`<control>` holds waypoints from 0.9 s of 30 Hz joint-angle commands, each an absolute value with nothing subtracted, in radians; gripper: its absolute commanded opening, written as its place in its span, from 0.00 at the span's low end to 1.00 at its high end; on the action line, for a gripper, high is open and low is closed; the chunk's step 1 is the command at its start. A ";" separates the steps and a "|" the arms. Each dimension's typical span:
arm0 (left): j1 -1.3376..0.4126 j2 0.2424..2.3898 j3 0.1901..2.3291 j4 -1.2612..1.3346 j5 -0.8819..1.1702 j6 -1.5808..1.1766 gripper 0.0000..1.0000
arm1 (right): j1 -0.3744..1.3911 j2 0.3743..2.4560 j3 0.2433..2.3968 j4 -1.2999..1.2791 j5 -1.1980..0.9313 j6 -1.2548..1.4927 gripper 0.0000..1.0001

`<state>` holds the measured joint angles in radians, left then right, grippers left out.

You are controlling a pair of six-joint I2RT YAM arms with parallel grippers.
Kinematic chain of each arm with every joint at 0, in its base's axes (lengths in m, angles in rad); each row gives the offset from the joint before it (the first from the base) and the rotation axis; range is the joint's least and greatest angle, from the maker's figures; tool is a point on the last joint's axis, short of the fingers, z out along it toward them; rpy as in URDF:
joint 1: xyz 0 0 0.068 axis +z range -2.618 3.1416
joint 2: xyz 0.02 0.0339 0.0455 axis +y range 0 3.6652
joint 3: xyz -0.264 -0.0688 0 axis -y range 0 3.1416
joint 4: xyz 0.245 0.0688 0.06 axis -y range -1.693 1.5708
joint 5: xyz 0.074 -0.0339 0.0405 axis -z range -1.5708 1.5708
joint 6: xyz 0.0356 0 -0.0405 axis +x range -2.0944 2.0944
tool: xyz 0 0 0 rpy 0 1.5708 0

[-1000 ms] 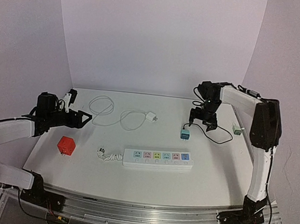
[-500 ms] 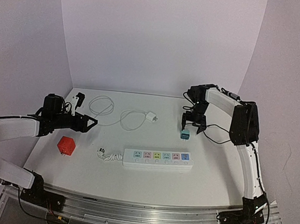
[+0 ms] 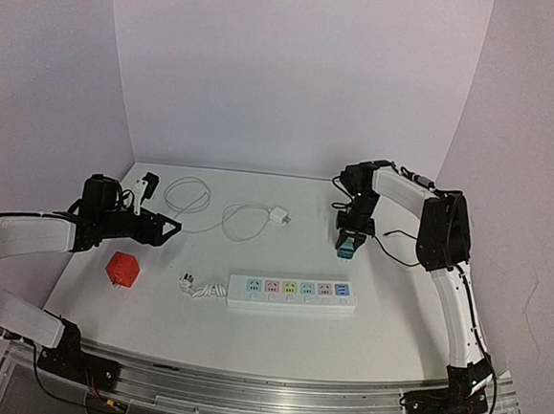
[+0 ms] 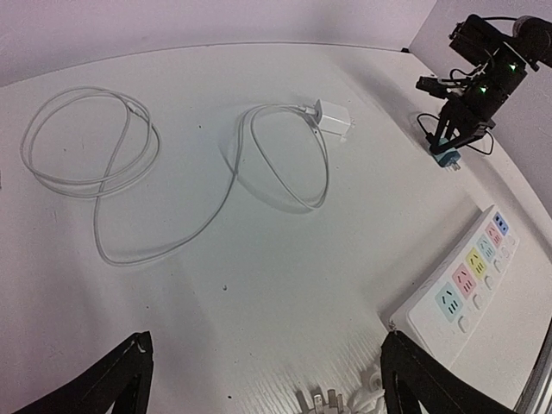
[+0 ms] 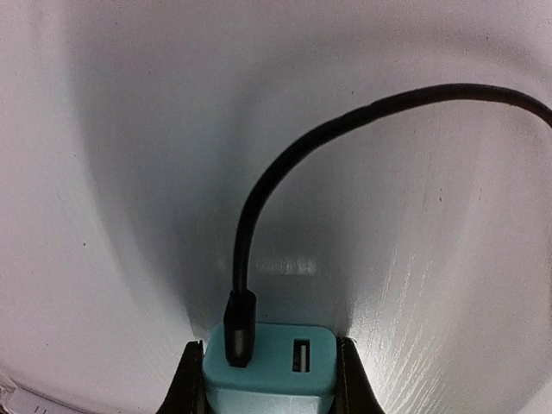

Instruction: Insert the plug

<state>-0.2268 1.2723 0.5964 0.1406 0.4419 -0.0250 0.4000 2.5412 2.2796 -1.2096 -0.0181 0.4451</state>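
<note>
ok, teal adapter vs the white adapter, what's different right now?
Colour: the teal adapter trails a black cable, the white adapter a looped white cable.
Grip: the teal adapter is clamped in the right gripper; the white adapter lies free on the table.
Place: teal sits toward the right side, white mid-table.
Shared: both are cabled, neither is in the power strip.

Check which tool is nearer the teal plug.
Right. The right tool is clamped on the teal plug, a finger on each side. The left tool hangs open far off to the left, by the red cube.
</note>
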 commanded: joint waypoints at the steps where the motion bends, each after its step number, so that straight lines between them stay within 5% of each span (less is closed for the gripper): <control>1: -0.237 1.271 0.630 0.186 0.451 0.011 0.90 | 0.406 2.530 2.301 -1.228 0.028 0.468 0.00; 6: -0.276 1.252 0.661 0.195 0.517 0.111 0.88 | 0.442 2.310 2.287 -1.172 0.127 0.549 0.00; 13: -0.384 1.294 0.764 0.383 0.607 0.166 0.86 | 0.584 1.922 1.924 -0.610 0.188 0.765 0.00; 18: -0.513 1.372 0.886 0.549 0.615 0.162 0.88 | 0.736 1.824 1.784 -0.249 0.286 0.812 0.00; 27: -0.634 1.529 1.074 0.714 0.572 -0.019 0.90 | 0.895 1.806 1.805 -0.050 0.318 0.758 0.00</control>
<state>-0.6136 1.4758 0.9871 0.6095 0.6323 0.0772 0.8517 1.8073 1.7863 -0.2035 0.2707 0.7811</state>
